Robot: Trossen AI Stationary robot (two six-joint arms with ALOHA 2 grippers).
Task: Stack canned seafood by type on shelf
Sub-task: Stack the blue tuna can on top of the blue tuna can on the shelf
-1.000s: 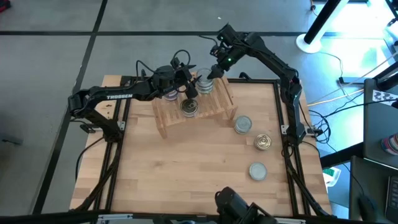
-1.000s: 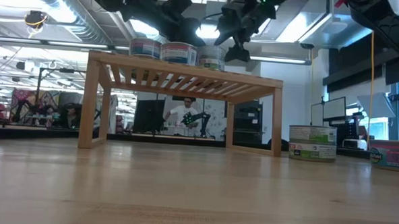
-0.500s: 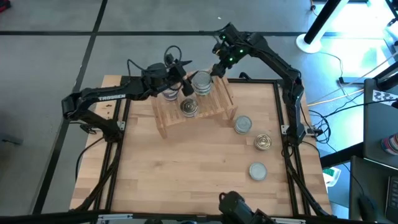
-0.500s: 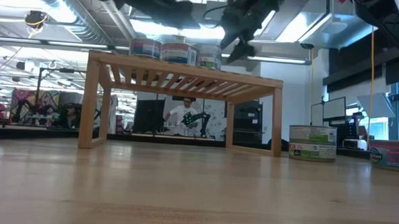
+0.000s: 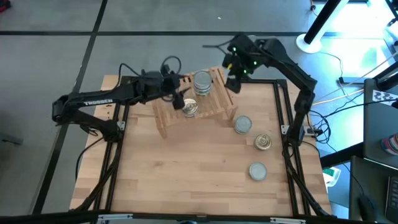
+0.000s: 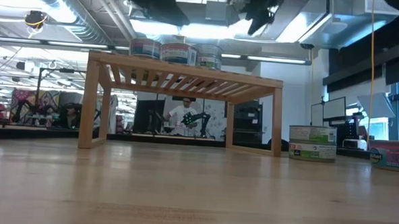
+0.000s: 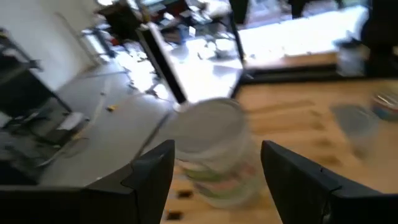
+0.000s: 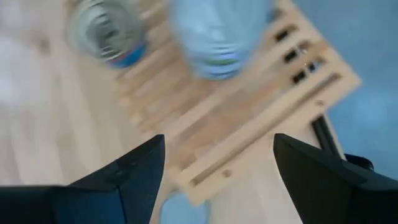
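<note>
Four loose tins (image 5: 243, 125), two of them stacked, lie on the tabletop off the slatted shelf's (image 5: 214, 109) right end, nearer the right gripper (image 5: 234, 70), which hovers empty, fingers apart. The left gripper (image 5: 176, 99), also spread, hangs over the shelf.

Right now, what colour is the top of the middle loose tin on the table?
Gold: the middle tin has a shiny gold top, clearest in the high view.
</note>
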